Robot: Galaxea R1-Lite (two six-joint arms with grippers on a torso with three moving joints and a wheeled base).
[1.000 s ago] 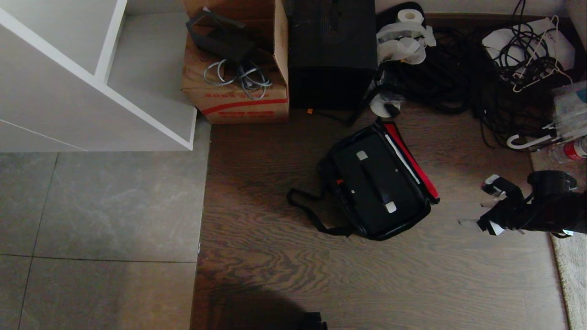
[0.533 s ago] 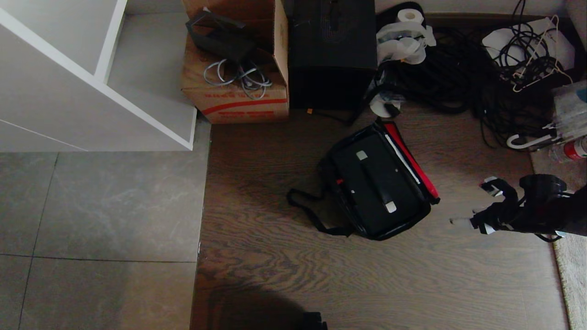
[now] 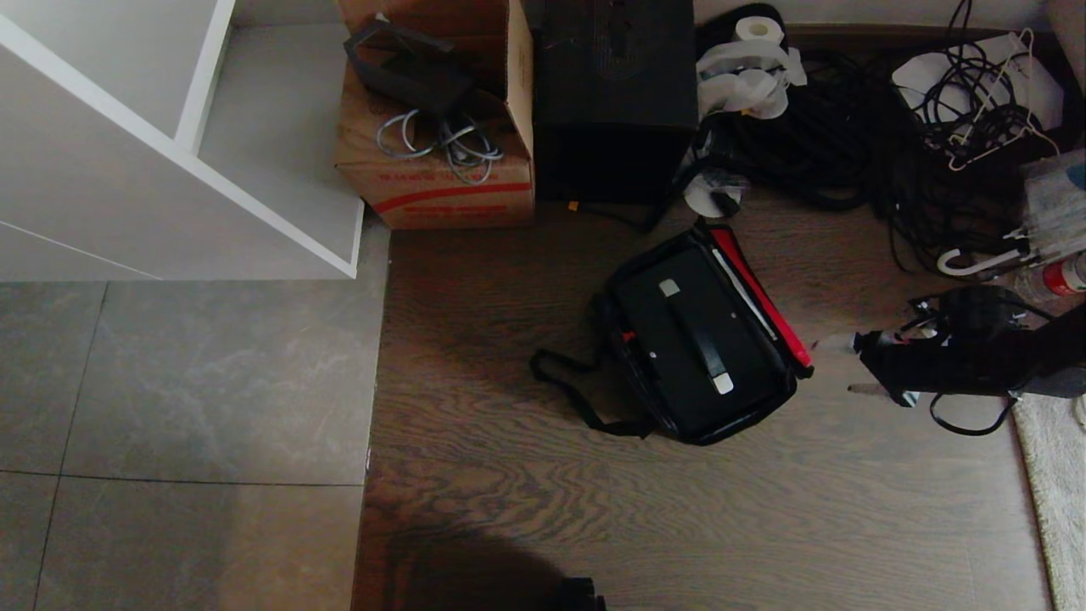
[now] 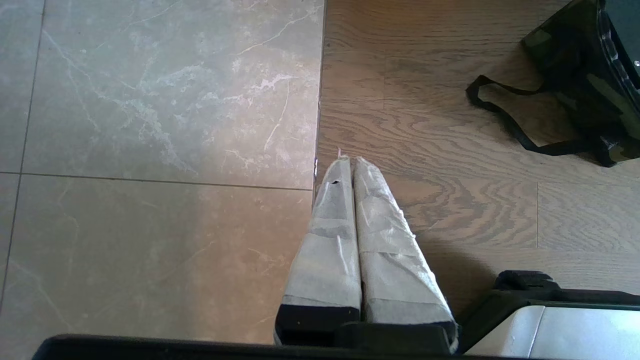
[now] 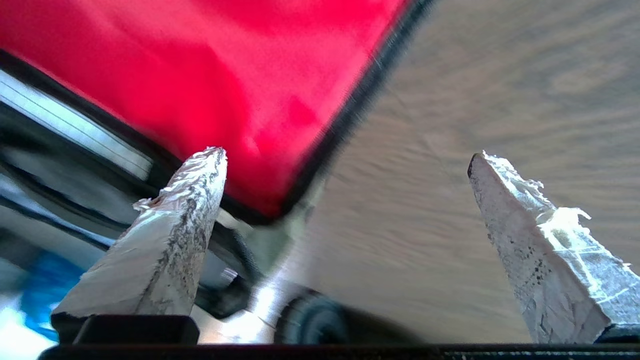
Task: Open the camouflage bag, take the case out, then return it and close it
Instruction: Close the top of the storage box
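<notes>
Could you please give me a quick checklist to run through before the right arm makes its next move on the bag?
1. Camouflage bag open, red lid folded back: ok.
2. Case inside the bag, handle on top and uncovered: ok.
3. Right gripper open and empty, beside the lid's corner: ok.
4. Right gripper over the handle: not ok; it is off to the bag's side.
5. Shoulder strap on the floor, away from the opening: ok.
6. Left gripper shut, parked away from the bag: ok.

Cloth camouflage bag (image 3: 679,424), matt wood-grain floor (image 3: 509,509), glossy tiles (image 3: 170,382)
</notes>
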